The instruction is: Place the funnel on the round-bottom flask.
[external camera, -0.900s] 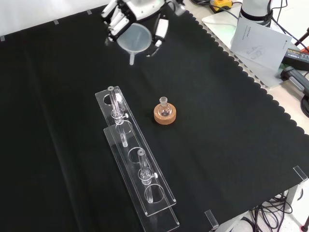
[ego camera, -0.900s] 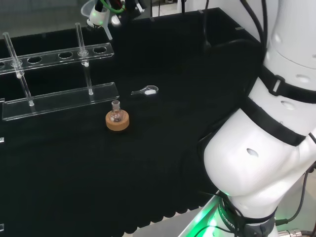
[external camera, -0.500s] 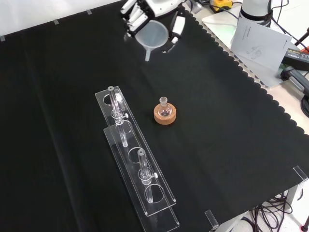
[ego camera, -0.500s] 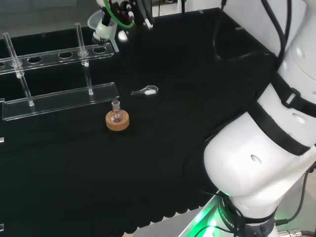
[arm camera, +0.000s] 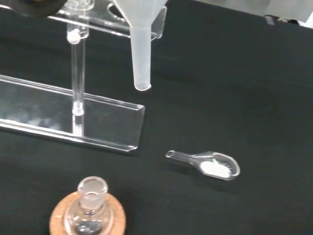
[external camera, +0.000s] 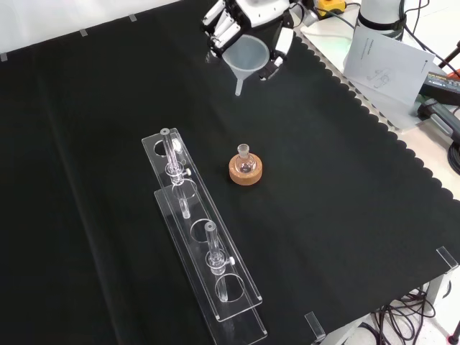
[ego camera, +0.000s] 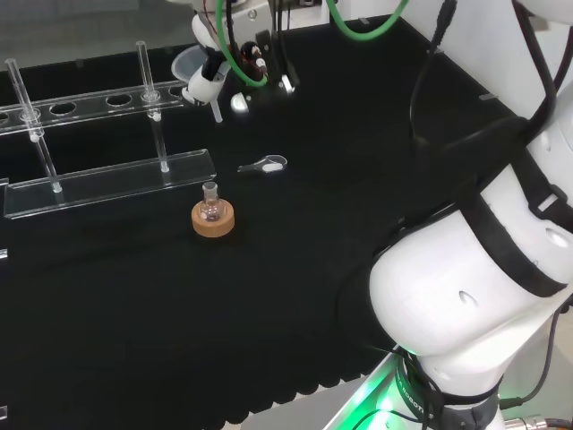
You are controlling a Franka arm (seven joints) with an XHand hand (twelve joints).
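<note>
1. The hand point(external camera: 248, 18) has its fingers curled round a translucent funnel point(external camera: 245, 57), held in the air with the stem pointing down.
2. In the front view the funnel hangs above the desk point(external camera: 345, 180), well apart from the flask point(external camera: 245, 162).
3. The flask stands upright on a cork ring point(external camera: 245, 172).
4. A clear rack point(external camera: 205, 244) stands beside the flask.
5. A small clear scoop point(arm camera: 210, 164) holding white powder lies on the cloth.
</note>
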